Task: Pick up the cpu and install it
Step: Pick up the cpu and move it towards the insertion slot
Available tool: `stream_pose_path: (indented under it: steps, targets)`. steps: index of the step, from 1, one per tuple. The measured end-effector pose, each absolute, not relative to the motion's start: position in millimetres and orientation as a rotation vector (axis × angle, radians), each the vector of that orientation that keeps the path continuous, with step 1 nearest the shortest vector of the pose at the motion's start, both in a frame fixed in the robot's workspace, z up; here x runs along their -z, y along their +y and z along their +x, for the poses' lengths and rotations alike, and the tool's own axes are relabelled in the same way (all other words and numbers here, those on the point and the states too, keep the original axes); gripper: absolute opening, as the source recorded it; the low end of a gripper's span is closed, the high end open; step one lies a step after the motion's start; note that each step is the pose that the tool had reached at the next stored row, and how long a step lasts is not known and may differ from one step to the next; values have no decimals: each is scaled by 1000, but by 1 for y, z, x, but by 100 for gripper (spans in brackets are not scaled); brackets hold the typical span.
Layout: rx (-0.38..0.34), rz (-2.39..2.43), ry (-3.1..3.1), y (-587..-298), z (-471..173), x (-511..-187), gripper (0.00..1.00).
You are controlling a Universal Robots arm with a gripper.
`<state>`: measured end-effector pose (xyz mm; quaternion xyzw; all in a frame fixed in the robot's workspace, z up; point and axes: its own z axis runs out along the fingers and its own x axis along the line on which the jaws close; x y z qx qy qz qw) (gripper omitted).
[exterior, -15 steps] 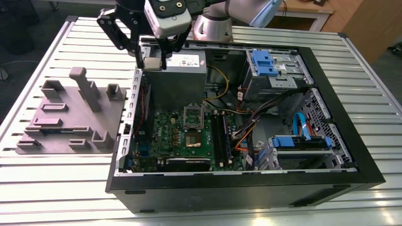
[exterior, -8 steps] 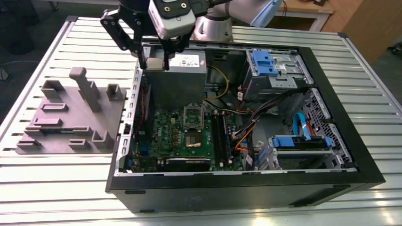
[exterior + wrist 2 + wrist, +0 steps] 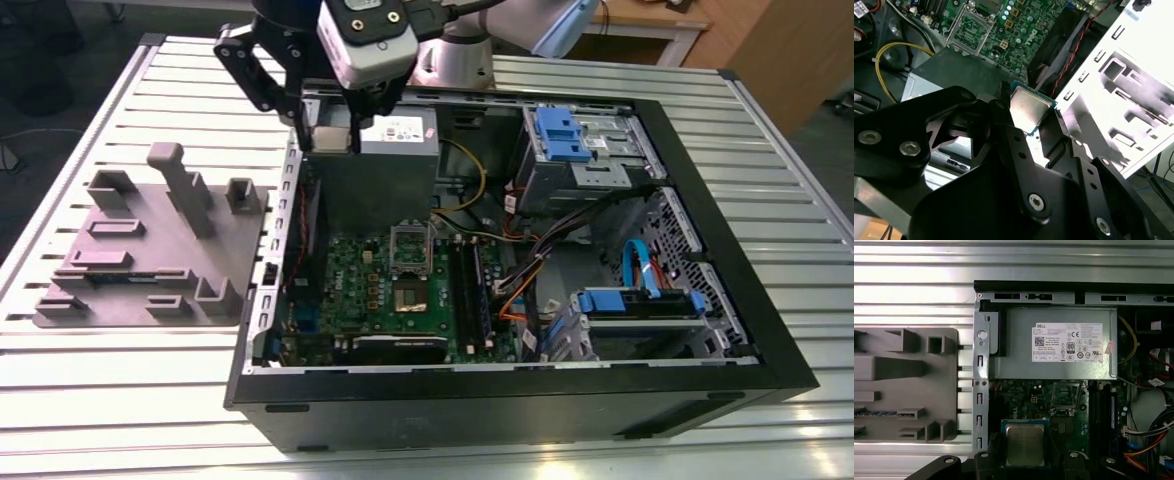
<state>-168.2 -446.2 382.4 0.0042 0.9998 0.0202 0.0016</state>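
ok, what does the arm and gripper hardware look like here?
The gripper is black, built of flat linkage bars with rounded ends, pinned by silver screws. In the exterior view a silver-grey boxy camera sits at the wrist, and the arm is light grey.

The arm (image 3: 461, 55) points down, its gripper (image 3: 1029, 119) fingers (image 3: 1054, 135) apparently clamped on the cpu (image 3: 1027, 111).

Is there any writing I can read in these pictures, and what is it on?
The white label on the grey box: "DELL" and an "80 PLUS" mark, the rest too small to read.
Top of the cpu, held in the gripper: faint marking, unreadable.
Nothing else legible.
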Motion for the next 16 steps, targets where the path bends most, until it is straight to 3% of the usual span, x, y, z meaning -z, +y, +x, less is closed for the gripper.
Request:
stream_pose_path:
  steps: [16]
  targets:
    - [-63, 13, 3138, -446, -152, -382, 47]
